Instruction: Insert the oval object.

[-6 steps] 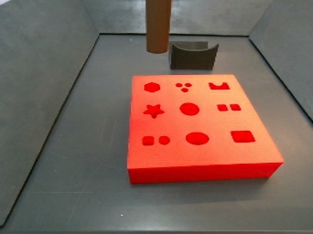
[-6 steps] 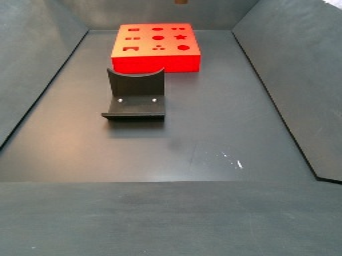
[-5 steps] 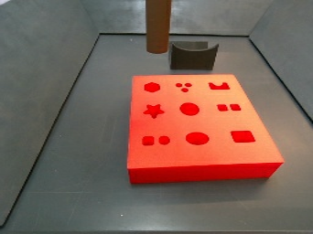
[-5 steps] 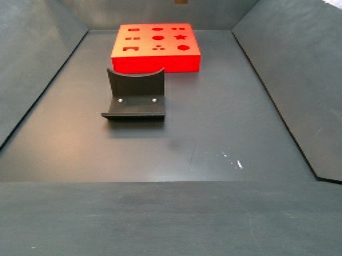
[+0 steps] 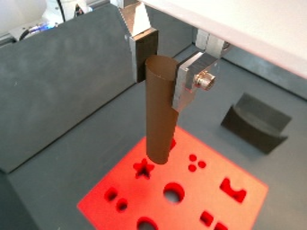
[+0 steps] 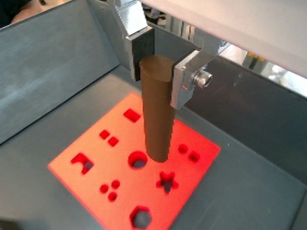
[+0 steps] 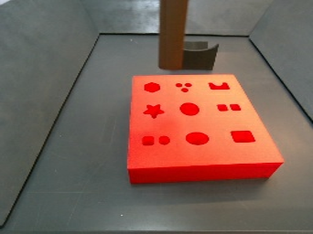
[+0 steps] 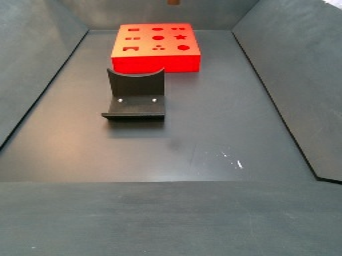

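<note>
My gripper [image 5: 162,72] is shut on the oval object [image 5: 160,108], a long smooth brown rod, gripped near its top and hanging upright. Both wrist views show it between the silver fingers [image 5: 188,79], as here [image 6: 157,108]. Its lower end hangs above the red block [image 5: 120,184], near the star-shaped hole. In a side view the rod [image 7: 175,32] comes down from above the frame, just behind the far edge of the red block [image 7: 202,160]. The gripper itself is out of that frame. An oval hole [image 7: 197,139] lies in the block's near row.
The fixture [image 7: 196,53] stands on the floor behind the red block; it also shows in a side view [image 8: 135,92] and a wrist view [image 5: 260,119]. Grey walls enclose the dark floor. The block [image 8: 158,48] has several shaped holes.
In the side view the rod has moved right and lower, toward the far edge of the red block. The block and fixture have not moved.
</note>
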